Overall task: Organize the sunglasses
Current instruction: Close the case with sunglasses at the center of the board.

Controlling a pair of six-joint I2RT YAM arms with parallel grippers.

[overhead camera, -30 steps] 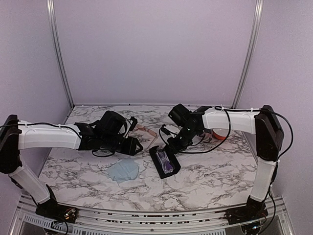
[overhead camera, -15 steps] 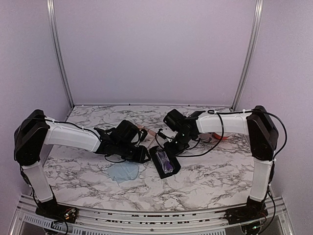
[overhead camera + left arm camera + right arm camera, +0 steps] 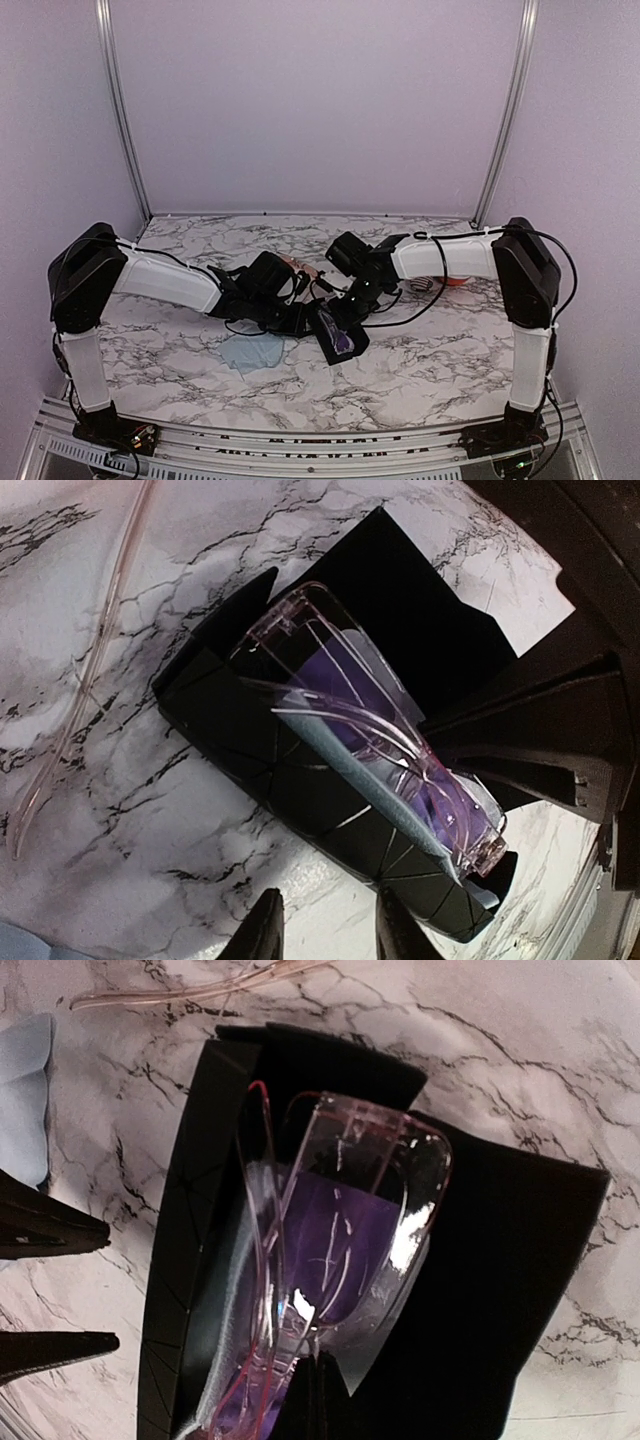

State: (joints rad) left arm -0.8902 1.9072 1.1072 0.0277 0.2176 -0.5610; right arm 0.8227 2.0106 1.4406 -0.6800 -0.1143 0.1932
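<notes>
- The black case lies open on the marble worktop.
- The lilac sunglasses lie folded inside the black case.
- The wire sunglasses are not in the black case. They lie on the worktop just behind it.
- The left end effector hangs low, just to the left of the black case. Its two fingers are apart and there is nothing between them.
- The right end effector is right over the black case, down at the rim of the lilac sunglasses. It is shut, but only a bit of its fingers shows, so I cannot tell if it has hold of the frame.
- A blue cloth lies flat near the black case, on the left arm's side.
</notes>
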